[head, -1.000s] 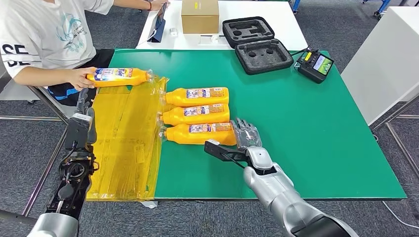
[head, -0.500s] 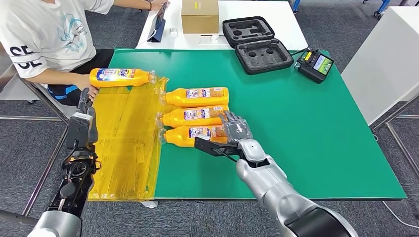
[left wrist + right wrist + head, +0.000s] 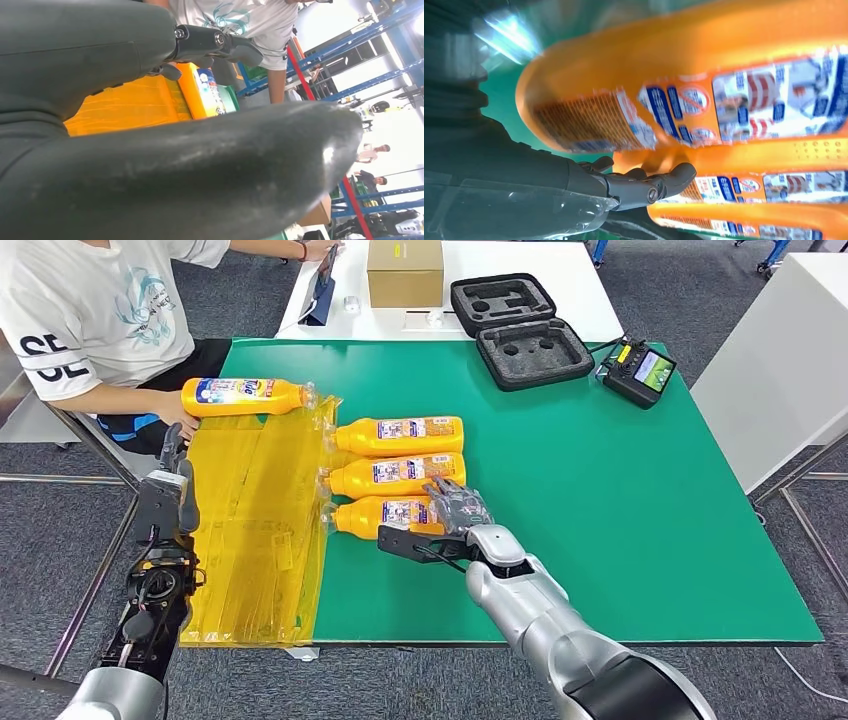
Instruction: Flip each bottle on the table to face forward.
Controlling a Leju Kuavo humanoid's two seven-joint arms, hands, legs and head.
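Bottles lie on their sides in a row of three near the middle of the green worktop (image 3: 620, 500), necks toward the yellow sheet (image 3: 250, 530) that covers its left edge: far bottle (image 3: 400, 435), middle bottle (image 3: 395, 476) and near bottle (image 3: 385, 515). The right hand (image 3: 455, 512) rests over the base end of the near bottle, fingers (image 3: 644, 185) open. A fourth bottle (image 3: 240, 396) lies at the sheet's far edge under a person's hand (image 3: 180, 412), while the left hand (image 3: 170, 485) hangs off the worktop's left edge, its fingers loosely apart and holding nothing.
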